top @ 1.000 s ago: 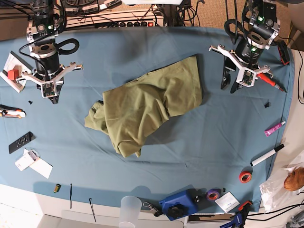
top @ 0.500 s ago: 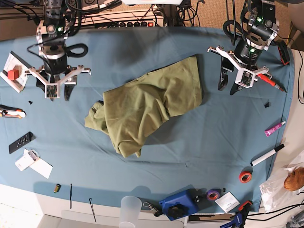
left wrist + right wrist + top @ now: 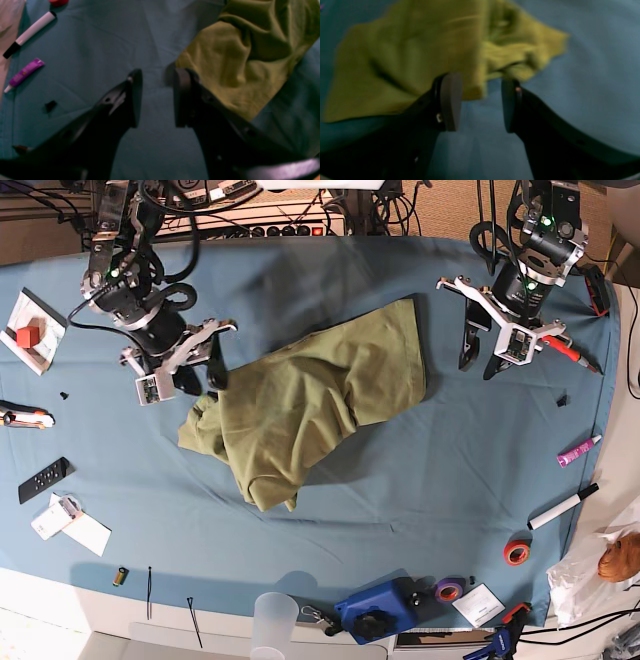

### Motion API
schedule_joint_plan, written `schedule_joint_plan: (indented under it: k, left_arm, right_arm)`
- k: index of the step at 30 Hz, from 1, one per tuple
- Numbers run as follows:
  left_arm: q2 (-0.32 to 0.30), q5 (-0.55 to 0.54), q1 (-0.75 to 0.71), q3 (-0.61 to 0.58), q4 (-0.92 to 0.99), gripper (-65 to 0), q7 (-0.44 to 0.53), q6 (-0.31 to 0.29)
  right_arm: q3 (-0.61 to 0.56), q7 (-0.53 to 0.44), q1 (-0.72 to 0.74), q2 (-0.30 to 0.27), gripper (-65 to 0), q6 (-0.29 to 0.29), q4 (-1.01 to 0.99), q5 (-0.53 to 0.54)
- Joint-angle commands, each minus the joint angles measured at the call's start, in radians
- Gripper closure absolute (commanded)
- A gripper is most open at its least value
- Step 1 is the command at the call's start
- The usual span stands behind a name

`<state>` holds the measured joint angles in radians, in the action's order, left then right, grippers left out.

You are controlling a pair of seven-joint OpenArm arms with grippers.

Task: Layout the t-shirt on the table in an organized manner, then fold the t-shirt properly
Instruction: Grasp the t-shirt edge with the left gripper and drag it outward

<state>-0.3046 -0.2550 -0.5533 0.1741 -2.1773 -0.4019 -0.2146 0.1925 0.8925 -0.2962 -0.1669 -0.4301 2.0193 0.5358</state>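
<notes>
Olive cotton t-shirt lay crumpled, limp, likely light; hem corner just ahead of right gripper suited pinching. Both grippers, left gripper included, stood parted, empty.

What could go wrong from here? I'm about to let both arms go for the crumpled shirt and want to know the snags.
The t-shirt lies bunched with layers overlapping, so the open right gripper, aimed at its folded edge, may pinch several layers and drag the heap rather than spread it. The left gripper is beside the shirt over bare table; closing there would likely catch the blue cloth cover instead.
</notes>
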Motion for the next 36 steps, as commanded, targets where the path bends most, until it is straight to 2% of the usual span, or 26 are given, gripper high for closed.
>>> schedule_joint_plan:
  k: [1,3,5,6,8,11,16,24,26,29,36]
  left_arm:
    - [-0.006,-0.007,-0.001,0.004,-0.016,-21.8,0.027,0.002]
    - [-0.006,-0.007,-0.001,0.0,-0.016,-21.8,0.025,-0.017]
    - [-0.006,-0.007,-0.001,-0.014,-0.016,-23.6,0.025,-0.071]
    - [-0.005,-0.007,-0.001,-0.027,-0.016,-26.7,0.025,-0.093]
    - [-0.006,0.01,0.0,-0.071,-0.015,-35.1,0.025,-0.1]
    - [-0.006,0.137,-0.001,-0.154,-0.015,-42.8,0.023,-0.081]
    - [-0.006,0.291,-0.001,-0.295,-0.015,-42.8,-0.058,-0.075]
    - [-0.009,0.529,0.0,-0.522,-0.007,-42.7,-0.069,-0.074]
    - [-0.009,0.605,0.003,-0.55,0.008,-42.7,-0.069,-0.032]
    - [-0.009,0.65,0.019,-0.558,0.052,-42.7,-0.041,0.048]
    - [-0.009,0.663,0.09,-0.558,0.222,-42.7,-0.031,0.038]
  right_arm:
    - [0.02,-0.025,0.008,-0.003,-26.2,-0.012,0.017,0.024]
    - [0.043,-0.029,0.008,0.001,-26.2,-0.016,0.017,0.023]
    - [0.076,-0.03,0.009,0.001,-26.2,-0.016,0.017,0.024]
    - [0.094,-0.032,0.009,0.001,-26.2,-0.016,0.017,0.024]
    - [0.132,-0.031,0.011,0.0,-26.2,-0.016,0.017,0.025]
    - [0.183,-0.025,0.011,0.0,-26.2,-0.018,0.016,0.039]
    - [0.214,-0.019,0.011,0.0,-26.2,-0.026,0.015,0.05]
    - [0.214,-0.022,0.011,0.0,-26.2,-0.026,0.015,0.026]
    - [0.214,-0.022,0.011,0.0,-26.2,-0.026,0.015,0.017]
    - [0.214,-0.021,0.011,0.0,-26.2,-0.026,0.015,0.017]
    - [0.215,-0.021,0.011,0.0,-26.2,-0.026,0.015,0.017]
